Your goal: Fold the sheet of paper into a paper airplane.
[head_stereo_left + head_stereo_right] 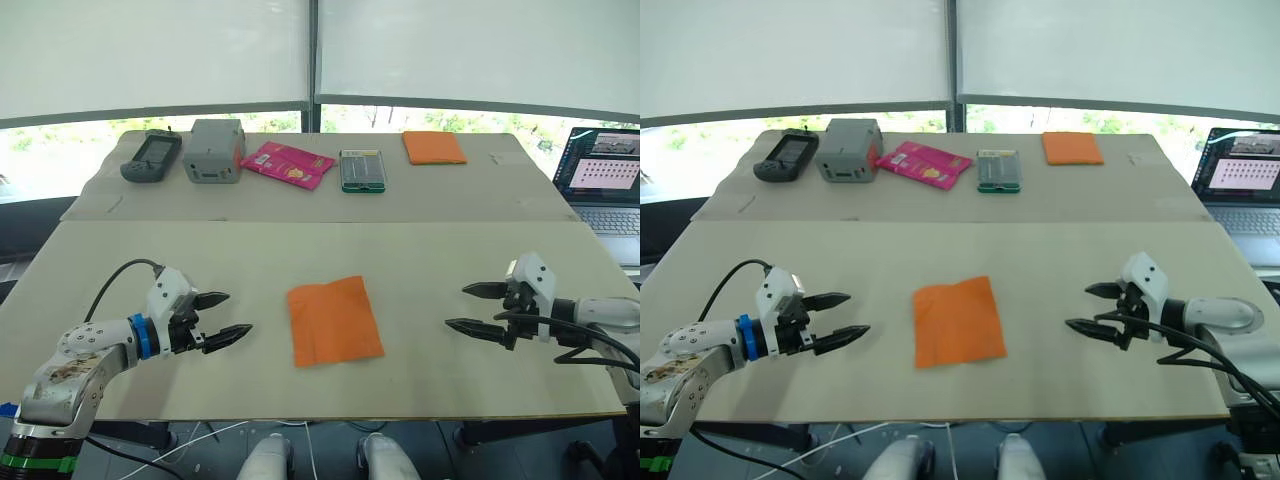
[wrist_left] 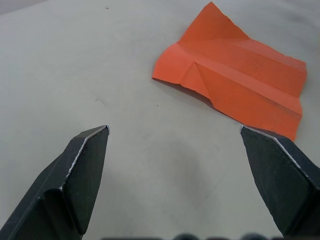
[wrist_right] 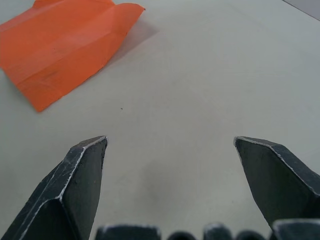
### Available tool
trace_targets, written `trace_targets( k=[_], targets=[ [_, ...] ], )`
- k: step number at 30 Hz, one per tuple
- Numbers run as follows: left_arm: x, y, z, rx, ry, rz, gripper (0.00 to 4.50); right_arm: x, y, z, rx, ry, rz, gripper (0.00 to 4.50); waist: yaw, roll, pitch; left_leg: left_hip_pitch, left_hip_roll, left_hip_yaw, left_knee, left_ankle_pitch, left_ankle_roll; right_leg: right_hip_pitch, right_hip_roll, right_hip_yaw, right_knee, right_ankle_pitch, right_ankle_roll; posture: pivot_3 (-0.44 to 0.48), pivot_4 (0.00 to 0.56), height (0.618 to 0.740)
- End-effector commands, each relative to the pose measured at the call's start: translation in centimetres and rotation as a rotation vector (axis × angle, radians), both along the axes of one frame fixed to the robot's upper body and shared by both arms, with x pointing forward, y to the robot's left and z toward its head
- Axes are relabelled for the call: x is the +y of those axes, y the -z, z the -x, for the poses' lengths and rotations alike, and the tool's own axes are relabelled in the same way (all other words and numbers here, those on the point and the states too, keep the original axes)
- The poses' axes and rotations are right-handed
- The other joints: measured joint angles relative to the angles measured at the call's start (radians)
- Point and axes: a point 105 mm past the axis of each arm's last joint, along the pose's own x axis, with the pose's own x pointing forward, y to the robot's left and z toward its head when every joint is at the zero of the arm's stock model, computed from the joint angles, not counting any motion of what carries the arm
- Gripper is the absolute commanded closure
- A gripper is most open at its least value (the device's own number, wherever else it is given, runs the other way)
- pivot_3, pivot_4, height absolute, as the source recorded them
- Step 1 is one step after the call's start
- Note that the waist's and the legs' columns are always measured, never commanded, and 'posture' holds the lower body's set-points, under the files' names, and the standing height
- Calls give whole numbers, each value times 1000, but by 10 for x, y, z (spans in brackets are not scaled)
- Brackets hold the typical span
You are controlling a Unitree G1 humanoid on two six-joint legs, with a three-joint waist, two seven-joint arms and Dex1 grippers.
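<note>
- Sheet of paper [image 1: 334, 321]: bright orange, lying flat and creased near the front middle of the table [image 1: 420, 255], one corner slightly lifted.
- Left gripper [image 1: 229, 317]: fingers spread, empty, well apart from the paper on its left.
- Right gripper [image 1: 465, 309]: fingers spread, empty, well apart on its right.
- Orange pad [image 1: 433, 147]: far edge.
</note>
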Motion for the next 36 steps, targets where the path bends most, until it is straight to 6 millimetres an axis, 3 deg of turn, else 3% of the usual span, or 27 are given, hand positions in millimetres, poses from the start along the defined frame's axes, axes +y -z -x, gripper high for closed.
trace_targets(
  k=[1, 6, 9, 14, 23, 24, 27, 31, 36],
  targets=[
    [-3, -15, 3, -2, 54, 12, 37, 2, -15, 5, -22, -20, 4, 0, 0, 0, 0, 0, 0, 0, 0, 0, 0, 0, 0, 0, 0, 0, 0, 0, 150, 740],
    [-26, -41, 13, 39, 252, 54, 37, 26, -30, 17, 18, -104, 26, 0, 2, 0, 0, -2, 0, -1, 0, 0, 0, -1, 0, -1, 1, 0, 0, 0, 150, 740],
    [-40, -44, 18, 42, 360, -7, 37, 42, -31, 22, 29, -153, 81, 0, 2, 0, 0, -2, 0, 0, 0, 0, 0, -1, 0, -1, 0, 0, 0, 0, 150, 740],
    [-57, -51, 10, -12, 412, -43, 37, 63, -29, 20, 19, -164, 119, 0, 2, 0, 0, -3, 0, 0, 0, 0, 0, -2, 0, 0, 0, 0, 1, 0, 150, 740],
    [-55, -49, -1, -50, 345, -68, 37, 117, -16, -15, 66, -85, -18, 0, -12, 0, 0, -3, 0, -1, 1, 0, 0, -2, 2, 0, 0, 2, -2, 0, 150, 740],
    [-53, -46, -1, -53, 323, -72, 37, 123, -10, -27, 88, -38, -40, 0, -11, 0, 0, -3, 0, -1, 1, 0, 0, -2, 2, 0, 1, 3, -4, 0, 150, 740],
    [-51, -40, -1, -58, 283, -82, 37, 131, 0, -47, 114, 34, -50, 0, -10, 0, 0, -2, -1, -2, 1, 0, 0, -2, 2, 0, 0, 4, -6, 0, 150, 740],
    [-49, -34, 0, -64, 231, -79, 37, 141, 8, -56, 163, 47, -87, 0, -5, 0, 0, -3, -1, -3, 1, 0, 0, -3, 2, 0, 0, 5, -7, 0, 150, 740],
    [-43, -31, 2, -65, 188, -77, 0, 158, 15, -49, 254, 0, -162, 1573, -9, 0, 0, -3, -1, -3, 1, 0, 0, -3, 2, 0, 1, 5, -7, 0, 150, 740]
  ],
)
